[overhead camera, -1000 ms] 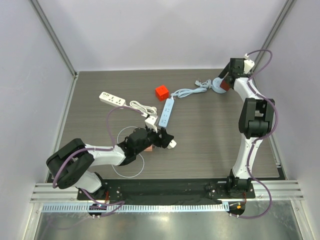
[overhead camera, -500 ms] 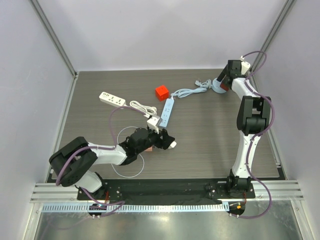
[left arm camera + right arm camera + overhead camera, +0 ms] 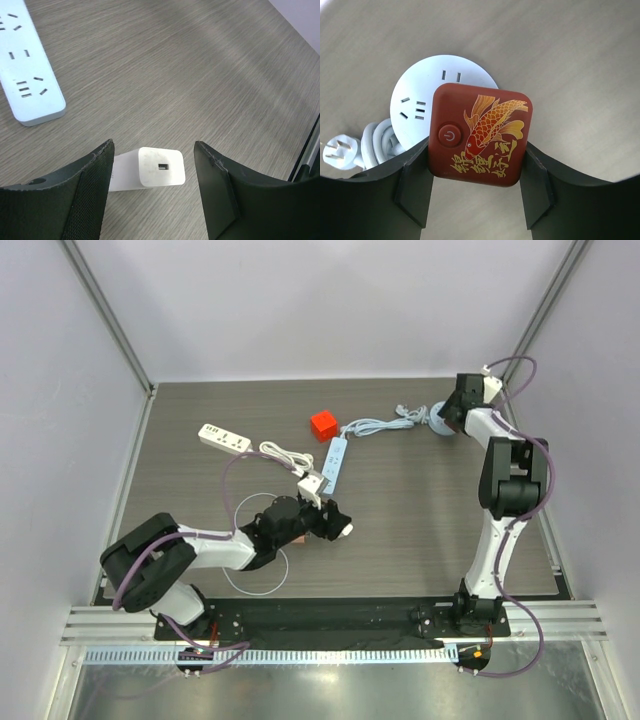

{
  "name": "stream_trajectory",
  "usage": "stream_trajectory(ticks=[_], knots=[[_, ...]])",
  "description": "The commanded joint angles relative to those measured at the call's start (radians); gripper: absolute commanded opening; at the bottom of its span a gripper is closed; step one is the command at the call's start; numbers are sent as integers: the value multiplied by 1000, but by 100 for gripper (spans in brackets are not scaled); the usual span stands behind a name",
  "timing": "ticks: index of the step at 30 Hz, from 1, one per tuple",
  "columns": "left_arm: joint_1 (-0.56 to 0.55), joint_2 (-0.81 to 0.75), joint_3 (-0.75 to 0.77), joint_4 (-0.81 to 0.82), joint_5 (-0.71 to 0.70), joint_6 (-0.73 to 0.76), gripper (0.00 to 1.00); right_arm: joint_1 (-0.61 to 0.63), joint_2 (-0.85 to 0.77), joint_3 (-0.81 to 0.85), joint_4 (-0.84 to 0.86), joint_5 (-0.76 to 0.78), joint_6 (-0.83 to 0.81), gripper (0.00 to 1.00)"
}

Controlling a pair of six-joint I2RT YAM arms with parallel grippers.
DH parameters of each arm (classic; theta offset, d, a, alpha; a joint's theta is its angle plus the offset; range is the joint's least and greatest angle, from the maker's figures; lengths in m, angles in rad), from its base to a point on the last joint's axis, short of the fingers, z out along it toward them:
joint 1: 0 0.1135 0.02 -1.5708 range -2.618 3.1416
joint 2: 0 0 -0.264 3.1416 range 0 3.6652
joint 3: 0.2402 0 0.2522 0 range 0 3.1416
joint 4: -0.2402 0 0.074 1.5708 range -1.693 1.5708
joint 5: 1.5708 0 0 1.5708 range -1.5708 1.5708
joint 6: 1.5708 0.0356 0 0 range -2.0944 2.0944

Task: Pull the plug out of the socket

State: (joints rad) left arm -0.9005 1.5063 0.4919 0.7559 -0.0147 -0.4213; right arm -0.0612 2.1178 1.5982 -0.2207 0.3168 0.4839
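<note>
A red square plug (image 3: pixel 480 135) with a gold fish and a power button sits in the round white socket (image 3: pixel 420 97). My right gripper (image 3: pixel 476 150) is shut on it, a pad pressed against each side. In the top view this gripper (image 3: pixel 452 418) hangs over the socket (image 3: pixel 438 428) at the far right and hides the plug. My left gripper (image 3: pixel 152 150) stands open near the table's front. A white USB charger (image 3: pixel 160 167) lies on the table between its fingers (image 3: pixel 95 185), untouched.
A red cube (image 3: pixel 323 425) and a white power strip (image 3: pixel 334 462) lie mid-table, with a second strip (image 3: pixel 224 436) to the left. The round socket's coiled cable (image 3: pixel 385 422) ends in a loose plug. A thin white loop (image 3: pixel 258 560) lies by the left arm.
My right gripper has come down over the round socket, and its jaws have closed in on the red plug. The left gripper has hardly moved.
</note>
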Motion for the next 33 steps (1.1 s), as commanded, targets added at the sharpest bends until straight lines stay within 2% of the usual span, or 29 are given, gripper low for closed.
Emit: stream_trajectory(ticks=[1,8,12,14,17,19,20,23,24,26,29,33], knots=[[-26,-3,34,19,-17,53,65,-2,-174,-127,-5,-13,64,14],[-98,-32,14,25,-131,145,64,17,-507,-499,-3,-85,225,13],[-107,-70,-38,103,-154,167,64,47,-723,-764,0,-105,295,14],[-118,-83,-55,120,-169,179,64,57,-838,-835,-2,-114,320,16],[-138,-87,-59,128,-188,208,64,61,-968,-937,-2,-159,335,24],[-146,-86,-55,131,-195,225,64,61,-1018,-971,-11,-183,331,38],[-150,-81,-53,131,-197,230,64,98,-1050,-981,-11,-189,318,48],[-164,-78,-44,129,-203,242,64,113,-1061,-986,-12,-217,288,61],[-167,-77,-38,128,-205,246,64,119,-1047,-983,-20,-223,266,69],[-179,-84,-29,125,-208,260,64,124,-1026,-978,-26,-269,240,73],[-192,-118,28,36,-189,257,64,161,-1006,-971,-45,-277,190,88],[-209,-140,170,-41,-122,259,64,179,-1019,-977,-65,-282,157,93]])
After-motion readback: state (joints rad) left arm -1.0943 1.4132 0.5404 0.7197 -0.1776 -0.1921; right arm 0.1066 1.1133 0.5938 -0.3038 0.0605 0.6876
